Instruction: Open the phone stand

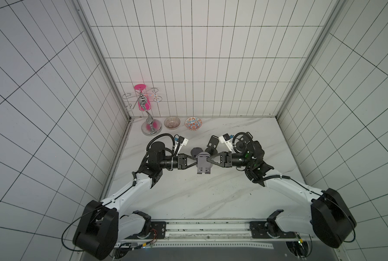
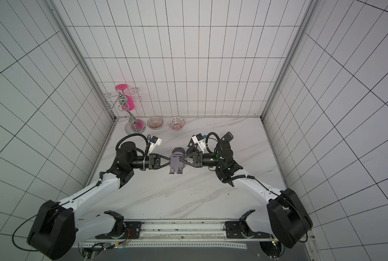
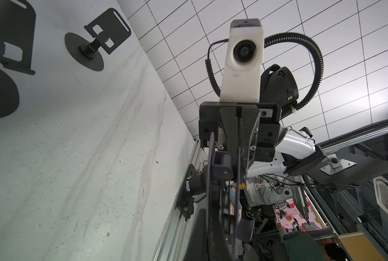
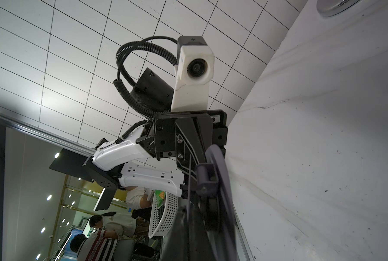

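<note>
Two tools meet at mid-desk; what is each doing? (Reader)

Left tool (image 1: 197,161): clenched on the 9 o'clock edge of the grey phone stand (image 1: 203,168). Right tool (image 1: 208,159): clenched on its 3 o'clock edge. Both arms reach in level, tip facing tip, with the plate between them. (Legend)

Where does the phone stand sit? (Reader)

It is at the centre of the desk (image 1: 211,198), pinched from both sides in both top views. Its two small hooks point to 6 o'clock. The left wrist view shows it edge-on, with the hinge (image 3: 222,166) between a thin plate and a round base. Whether that base touches the desk cannot be told. (Legend)

What lies around it? (Reader)

Positions are read from the phone stand. Just beside it at 11 o'clock is a dark round base (image 1: 197,151). Near it at 1 o'clock is a black stand (image 1: 212,143) with its plate raised. Well apart, along the back wall, are a brown-lined bowl (image 1: 172,122) at 11 o'clock and a patterned bowl (image 1: 193,123) at 12 o'clock, side by side and not touching. In the corner at 10 o'clock is a chrome rack (image 1: 151,130) with a pink object (image 1: 140,86) beside its top. (Legend)
</note>
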Action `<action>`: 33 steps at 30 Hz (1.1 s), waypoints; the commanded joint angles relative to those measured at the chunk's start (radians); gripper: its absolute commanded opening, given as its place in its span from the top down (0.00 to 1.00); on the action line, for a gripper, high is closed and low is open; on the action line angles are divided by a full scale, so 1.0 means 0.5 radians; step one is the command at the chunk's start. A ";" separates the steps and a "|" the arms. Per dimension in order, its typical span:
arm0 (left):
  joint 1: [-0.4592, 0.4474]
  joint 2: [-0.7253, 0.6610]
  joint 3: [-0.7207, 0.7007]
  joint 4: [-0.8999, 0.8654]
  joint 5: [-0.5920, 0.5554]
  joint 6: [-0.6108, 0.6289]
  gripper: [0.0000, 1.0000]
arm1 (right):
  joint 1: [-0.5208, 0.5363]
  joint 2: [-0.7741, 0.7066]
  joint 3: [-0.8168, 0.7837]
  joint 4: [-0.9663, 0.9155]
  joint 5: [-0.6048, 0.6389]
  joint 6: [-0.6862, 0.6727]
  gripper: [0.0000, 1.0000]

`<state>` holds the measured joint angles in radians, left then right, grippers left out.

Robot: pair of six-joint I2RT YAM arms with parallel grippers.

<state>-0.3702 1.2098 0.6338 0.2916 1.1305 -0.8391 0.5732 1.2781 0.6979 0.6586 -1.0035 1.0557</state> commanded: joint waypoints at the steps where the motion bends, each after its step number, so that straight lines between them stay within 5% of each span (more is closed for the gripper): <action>1: -0.072 0.160 -0.071 -0.355 -0.034 0.113 1.00 | 0.059 -0.096 0.272 0.309 0.031 -0.072 1.00; 20: -0.121 0.489 0.023 -0.865 -0.161 0.463 1.00 | 0.006 -0.273 0.667 -0.066 0.191 -0.635 1.00; 33: -0.146 0.632 0.194 -1.042 -0.156 0.557 1.00 | -0.074 -0.501 0.522 -0.034 0.242 -0.994 1.00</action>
<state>-0.4137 1.4540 0.7826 0.0101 1.2118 -0.5854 0.5457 1.1690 0.8555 0.2420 -0.8948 0.6411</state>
